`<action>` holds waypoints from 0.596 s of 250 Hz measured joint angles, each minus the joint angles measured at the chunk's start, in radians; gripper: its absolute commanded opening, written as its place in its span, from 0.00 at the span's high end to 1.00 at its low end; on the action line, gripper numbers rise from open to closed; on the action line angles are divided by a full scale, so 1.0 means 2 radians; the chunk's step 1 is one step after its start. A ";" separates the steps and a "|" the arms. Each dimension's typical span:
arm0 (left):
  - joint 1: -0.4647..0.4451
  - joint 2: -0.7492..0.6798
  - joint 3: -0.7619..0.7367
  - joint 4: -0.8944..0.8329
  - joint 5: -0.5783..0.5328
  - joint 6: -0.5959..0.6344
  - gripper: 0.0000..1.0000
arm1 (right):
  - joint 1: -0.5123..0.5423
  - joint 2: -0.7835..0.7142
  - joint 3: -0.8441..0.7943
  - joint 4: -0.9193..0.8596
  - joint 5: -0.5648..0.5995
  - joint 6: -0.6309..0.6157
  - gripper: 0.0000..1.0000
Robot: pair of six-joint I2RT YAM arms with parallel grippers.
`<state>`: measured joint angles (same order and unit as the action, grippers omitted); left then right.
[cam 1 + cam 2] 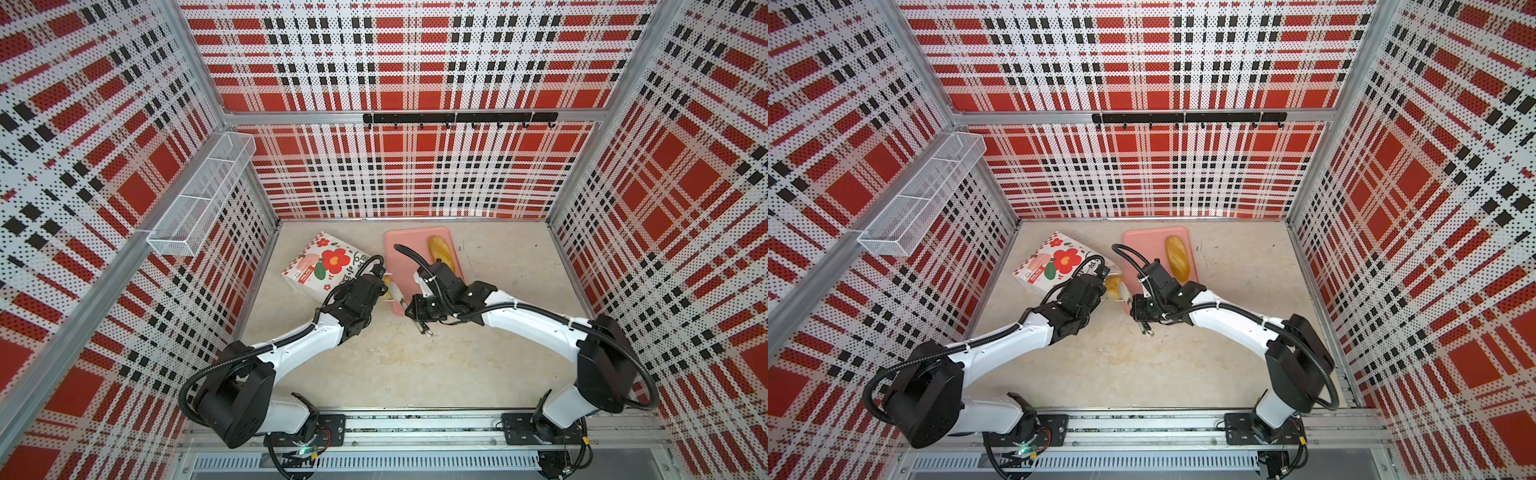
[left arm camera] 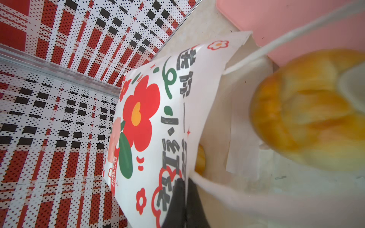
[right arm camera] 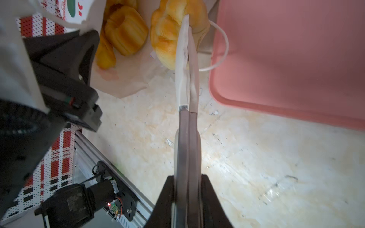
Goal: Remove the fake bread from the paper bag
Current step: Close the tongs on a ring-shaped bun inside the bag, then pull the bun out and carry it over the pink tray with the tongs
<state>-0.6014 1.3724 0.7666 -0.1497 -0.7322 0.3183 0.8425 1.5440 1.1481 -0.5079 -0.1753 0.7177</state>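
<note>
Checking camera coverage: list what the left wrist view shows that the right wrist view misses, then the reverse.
Left wrist only: the paper bag's broad face with its big red flower.
Right wrist only: the right end effector, full length, shut on the tongs; a fluted ring in clear view; the base rail.
Both: the braid, the pink tray, a white cord handle, the bag's open mouth.

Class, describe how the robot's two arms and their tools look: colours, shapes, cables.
Left arm and right arm alike: white shells, black joint housings, black ribbed cables looped outside, white ties. The right tool has black fingers and holds long grey tongs with translucent whitish tips; the left tool shows black.
</note>
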 measured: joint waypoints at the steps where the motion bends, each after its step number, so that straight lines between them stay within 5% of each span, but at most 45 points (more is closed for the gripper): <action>1: 0.000 0.000 0.000 0.000 0.000 0.000 1.00 | 0.000 -0.001 -0.001 -0.001 0.000 0.000 1.00; 92: 0.006 0.000 0.005 -0.003 -0.004 -0.012 1.00 | 0.006 -0.166 -0.053 -0.108 0.072 -0.001 1.00; 149: 0.006 -0.002 0.005 -0.005 -0.004 -0.015 1.00 | -0.050 -0.196 -0.073 -0.139 0.098 -0.014 1.00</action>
<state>-0.5888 1.3685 0.7769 -0.1589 -0.7395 0.2878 0.7418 1.1511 1.0019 -0.7864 0.0200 0.6888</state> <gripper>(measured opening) 0.047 0.212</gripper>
